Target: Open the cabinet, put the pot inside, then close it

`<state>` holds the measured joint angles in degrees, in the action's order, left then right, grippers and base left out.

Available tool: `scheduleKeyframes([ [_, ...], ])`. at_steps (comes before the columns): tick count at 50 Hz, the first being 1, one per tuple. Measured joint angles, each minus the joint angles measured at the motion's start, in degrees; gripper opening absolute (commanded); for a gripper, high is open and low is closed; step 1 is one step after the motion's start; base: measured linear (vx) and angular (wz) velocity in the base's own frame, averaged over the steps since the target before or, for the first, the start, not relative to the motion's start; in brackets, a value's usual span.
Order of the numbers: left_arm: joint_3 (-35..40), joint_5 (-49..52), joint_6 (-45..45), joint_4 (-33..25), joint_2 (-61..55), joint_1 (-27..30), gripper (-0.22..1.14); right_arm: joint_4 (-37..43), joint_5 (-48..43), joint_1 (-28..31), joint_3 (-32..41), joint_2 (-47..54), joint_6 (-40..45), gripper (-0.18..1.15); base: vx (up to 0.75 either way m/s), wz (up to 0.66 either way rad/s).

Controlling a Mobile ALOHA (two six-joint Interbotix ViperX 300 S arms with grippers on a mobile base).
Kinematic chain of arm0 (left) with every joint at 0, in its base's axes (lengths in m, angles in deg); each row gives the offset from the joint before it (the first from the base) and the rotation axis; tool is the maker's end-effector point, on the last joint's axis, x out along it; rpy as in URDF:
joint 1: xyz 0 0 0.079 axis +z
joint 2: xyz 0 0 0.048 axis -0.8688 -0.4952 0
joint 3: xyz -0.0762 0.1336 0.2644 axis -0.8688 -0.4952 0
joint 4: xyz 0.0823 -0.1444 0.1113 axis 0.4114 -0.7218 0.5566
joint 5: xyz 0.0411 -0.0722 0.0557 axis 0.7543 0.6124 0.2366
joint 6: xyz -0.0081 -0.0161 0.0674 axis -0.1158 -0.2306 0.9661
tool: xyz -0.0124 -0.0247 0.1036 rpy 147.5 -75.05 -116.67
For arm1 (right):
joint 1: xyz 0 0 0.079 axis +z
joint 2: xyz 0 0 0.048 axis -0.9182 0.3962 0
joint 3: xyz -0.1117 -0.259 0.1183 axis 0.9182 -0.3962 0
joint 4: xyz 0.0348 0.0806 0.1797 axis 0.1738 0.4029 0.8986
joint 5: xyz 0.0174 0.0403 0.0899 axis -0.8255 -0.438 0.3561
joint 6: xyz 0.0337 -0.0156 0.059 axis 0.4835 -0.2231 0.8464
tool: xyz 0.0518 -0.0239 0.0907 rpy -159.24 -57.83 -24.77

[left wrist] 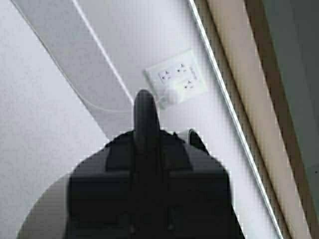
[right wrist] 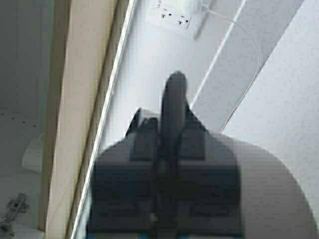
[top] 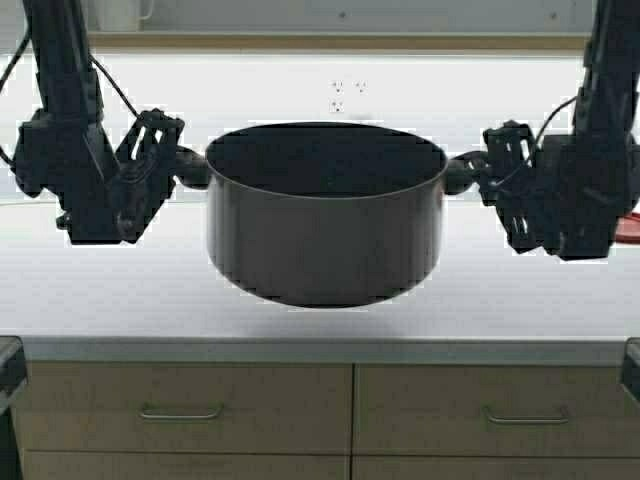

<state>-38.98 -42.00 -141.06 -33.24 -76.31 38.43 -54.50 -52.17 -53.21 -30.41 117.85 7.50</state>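
The wide grey pot (top: 325, 235), dark inside, hangs level in the air above the counter, held by both arms. My left gripper (top: 175, 165) is shut on its left black loop handle (left wrist: 145, 119). My right gripper (top: 478, 172) is shut on the right loop handle (right wrist: 173, 104). The cabinet (top: 330, 42) shows as a beige bottom edge, with its pale grey inside above it, along the top of the high view, above the pot. In the right wrist view the cabinet's bottom panel (right wrist: 79, 74) runs past the gripper, with its pale inside and a door hinge (right wrist: 12, 211) beyond. Its doors are out of view.
A pale countertop (top: 320, 310) lies below the pot, with drawers and horizontal handles (top: 180, 411) under it. A wall socket (top: 345, 95) with a white plug and cable sits behind the pot. A white mug (top: 120, 12) stands at top left. A red object (top: 628, 228) is at the right edge.
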Motion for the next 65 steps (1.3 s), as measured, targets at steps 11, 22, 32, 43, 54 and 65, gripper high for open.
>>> scheduleKeyframes([
  [11,-6.3,0.0,0.8,-1.0,7.4,-2.0,0.02,3.3,-0.1,2.9,-6.9,-6.7,0.0,0.07,0.0,0.0],
  [22,-10.7,2.0,1.3,-3.1,14.0,-3.6,0.02,5.4,0.0,5.1,-12.1,-13.0,-0.1,0.08,0.0,0.0],
  [32,-12.1,6.3,2.3,-4.8,21.1,-5.1,0.02,6.4,1.1,5.5,-15.2,-19.8,-0.1,0.08,0.0,0.0],
  [43,-12.1,12.6,5.1,-6.8,29.1,-6.2,0.02,7.5,6.9,6.5,-15.9,-28.0,-0.8,0.07,0.0,0.0],
  [54,-12.2,19.3,8.3,-10.0,35.7,-8.3,0.02,9.5,16.5,7.6,-16.0,-37.3,-2.5,0.08,0.0,0.0],
  [65,-11.8,22.3,10.3,-11.5,41.0,-9.4,0.02,9.8,23.1,7.6,-16.0,-45.2,-4.5,0.08,0.0,0.0],
])
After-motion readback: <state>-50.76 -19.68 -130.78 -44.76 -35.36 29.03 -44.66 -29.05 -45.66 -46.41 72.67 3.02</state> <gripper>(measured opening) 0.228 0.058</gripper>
